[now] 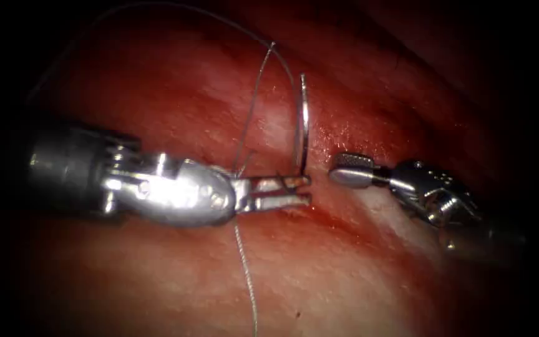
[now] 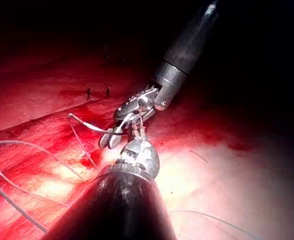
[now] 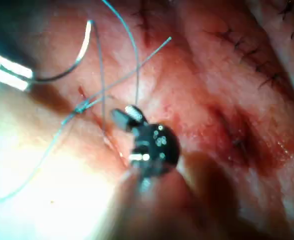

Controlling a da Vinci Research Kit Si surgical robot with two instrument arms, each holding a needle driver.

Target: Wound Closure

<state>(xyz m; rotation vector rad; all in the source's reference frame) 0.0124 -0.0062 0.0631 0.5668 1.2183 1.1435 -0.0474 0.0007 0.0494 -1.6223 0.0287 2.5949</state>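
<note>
My left tool [image 1: 307, 189] comes in from the left with its jaws shut on the lower end of the curved needle [image 1: 304, 118]. The needle stands upright, free of the tissue [image 1: 157, 81], right over the cut [image 1: 329, 218]. Thread [image 1: 244, 28] leaves its upper end and runs down toward the tissue. My right tool [image 1: 338, 175] lies just right of the needle, jaws shut and holding nothing. In the right wrist view the right tool [image 3: 122, 116] sits apart from the needle [image 3: 77, 60]. In the left wrist view the needle [image 2: 89, 125] sticks out sideways from the left jaws.
A second strand of thread [image 1: 247, 274] crosses beneath the left tool and runs down the tissue toward the front. Red fluid [image 1: 344, 134] wets the tissue around the cut. Older dark stitches [image 3: 256, 55] lie farther off on the tissue.
</note>
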